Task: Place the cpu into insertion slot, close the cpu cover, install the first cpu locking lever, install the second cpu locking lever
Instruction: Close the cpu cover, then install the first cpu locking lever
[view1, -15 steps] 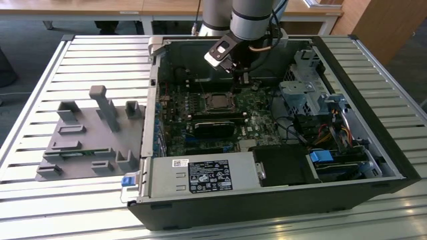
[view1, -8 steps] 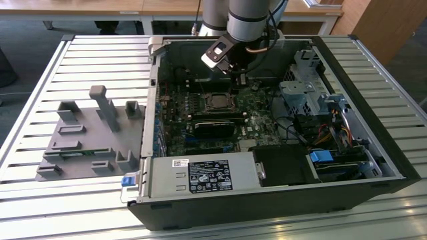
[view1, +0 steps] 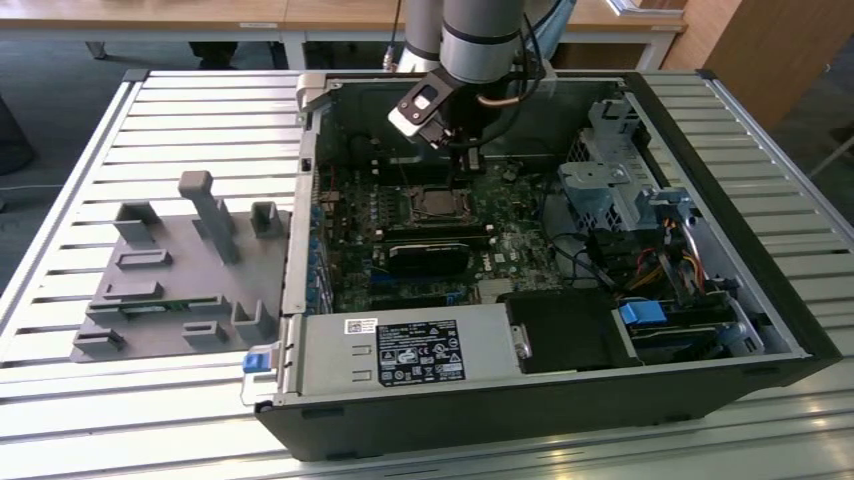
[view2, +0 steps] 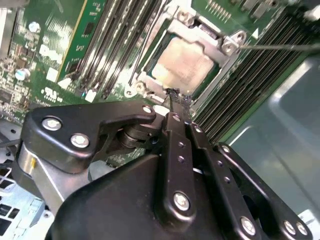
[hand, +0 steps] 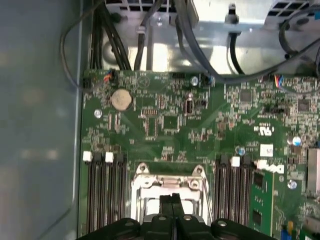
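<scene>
The cpu lies flat in the insertion slot, its pale metal face showing through the cut-out of the cpu cover, which lies down over it. In the first wrist view the cover sits just beyond my fingertips. My gripper is shut with nothing between its fingers and hovers at the socket's edge. In the exterior view the gripper hangs just behind the socket. One thin locking lever sticks out from a socket corner over the memory slots. The other lever runs along the opposite side.
Long black memory slots flank the socket on both sides. The open case has a power supply in front, and a drive cage with cables on the exterior view's right. A grey fixture tray lies on the slatted table, left.
</scene>
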